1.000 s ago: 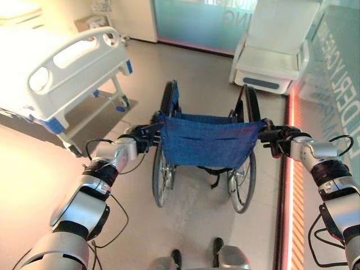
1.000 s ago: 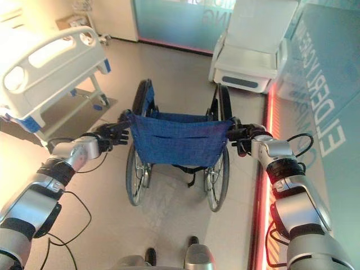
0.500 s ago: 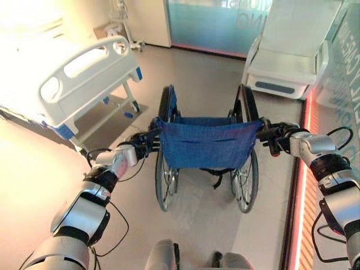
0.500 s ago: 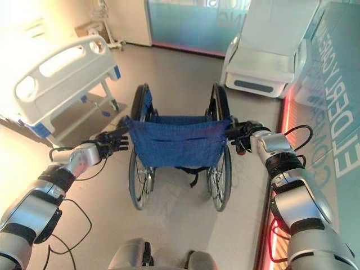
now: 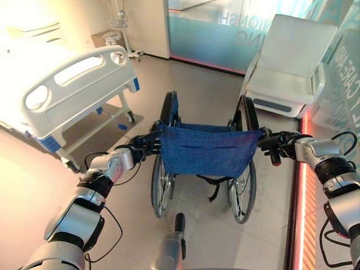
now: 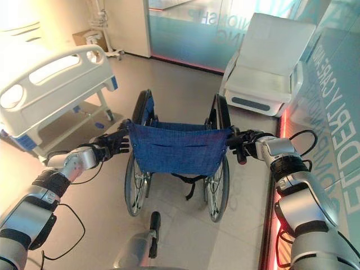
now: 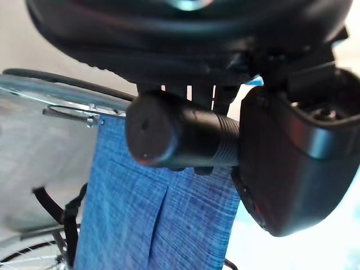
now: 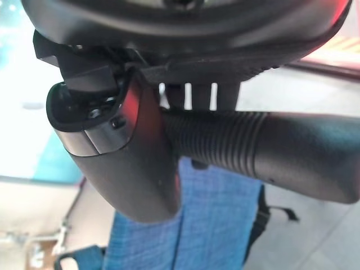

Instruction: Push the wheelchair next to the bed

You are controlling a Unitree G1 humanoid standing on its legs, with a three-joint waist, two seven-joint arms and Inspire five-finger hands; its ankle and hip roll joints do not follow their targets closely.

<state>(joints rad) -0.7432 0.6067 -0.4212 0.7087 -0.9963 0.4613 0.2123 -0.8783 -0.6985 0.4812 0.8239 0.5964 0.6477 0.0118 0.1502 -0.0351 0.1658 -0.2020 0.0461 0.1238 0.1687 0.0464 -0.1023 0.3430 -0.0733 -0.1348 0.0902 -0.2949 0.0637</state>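
Wheelchair (image 5: pixel 205 154) stands on open floor at centre, blue backrest toward the robot. Left hand (image 5: pixel 142 149) has its fingers curled round the left push handle (image 7: pixel 180 138); right hand (image 5: pixel 274 147) is wrapped likewise round the right push handle (image 8: pixel 264 149). Grip step: complete. The bed (image 5: pixel 62 93) lies at ten o'clock from the chair, well apart, bare floor between. A white reclining chair (image 5: pixel 289 67) sits at one o'clock. Judgement: placement not yet achieved; remaining travel is forward with a leftward turn.
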